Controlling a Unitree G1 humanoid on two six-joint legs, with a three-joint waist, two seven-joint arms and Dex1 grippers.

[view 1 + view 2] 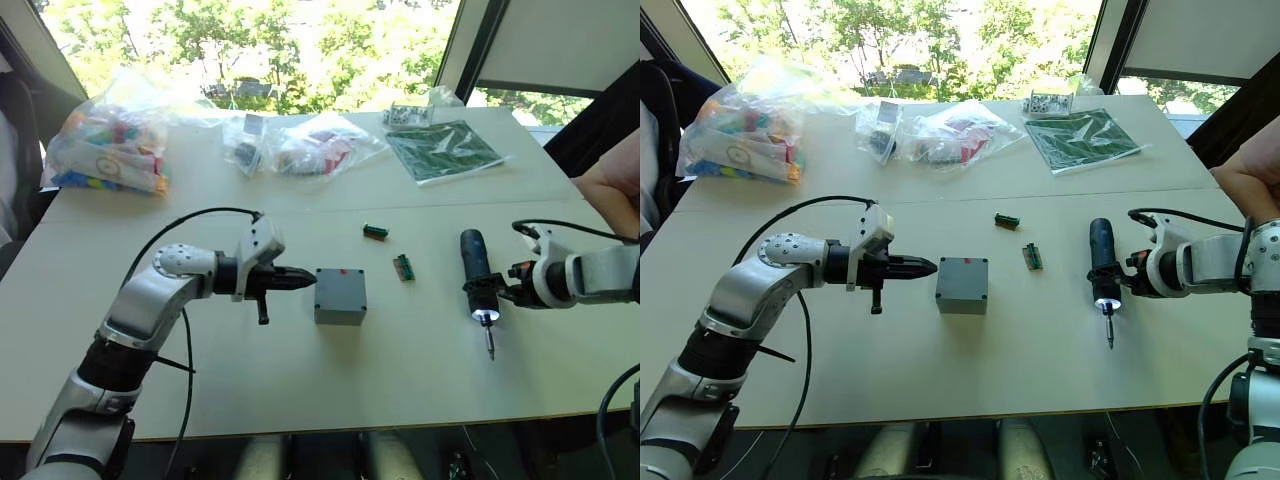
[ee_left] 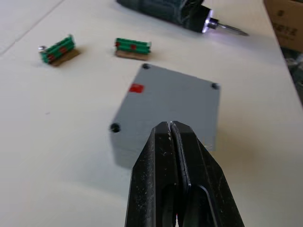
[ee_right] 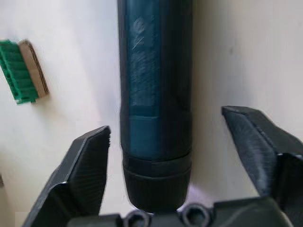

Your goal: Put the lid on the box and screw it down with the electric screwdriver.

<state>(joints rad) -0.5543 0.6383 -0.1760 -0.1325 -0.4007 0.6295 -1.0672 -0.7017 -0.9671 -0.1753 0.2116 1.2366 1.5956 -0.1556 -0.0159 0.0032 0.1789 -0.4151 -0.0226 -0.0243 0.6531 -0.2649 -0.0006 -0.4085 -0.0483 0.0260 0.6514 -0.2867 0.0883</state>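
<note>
Toward the left of the tabletop (image 1: 420, 390), the left pincer (image 1: 300, 279) is lying level with its two black fingers pressed together and holding nothing, its tip pointing at the left wall of the box (image 1: 340, 296) and stopping just beside it; whether it is touching, I cannot tell. That pose is reading as a brace, probably to keep the box from sliding once pressure comes from above. The box is sitting mid-tabletop with the lid (image 2: 173, 101) already lying flat on top, a screw hole showing at all four corners and a small red mark near one edge, so the closing step looks done and the screwing not yet begun. Just right of it, two small green connector pieces (image 1: 403, 267) are lying loose. Further right, the electric screwdriver (image 1: 476, 272) is lying flat, bit toward the robot and its white tip light glowing. The right pincer (image 1: 497, 291) has just opened, its fingers spread wide on either side of the barrel near the bit end, neither finger pressing on it, letting go of the screwdriver
</note>
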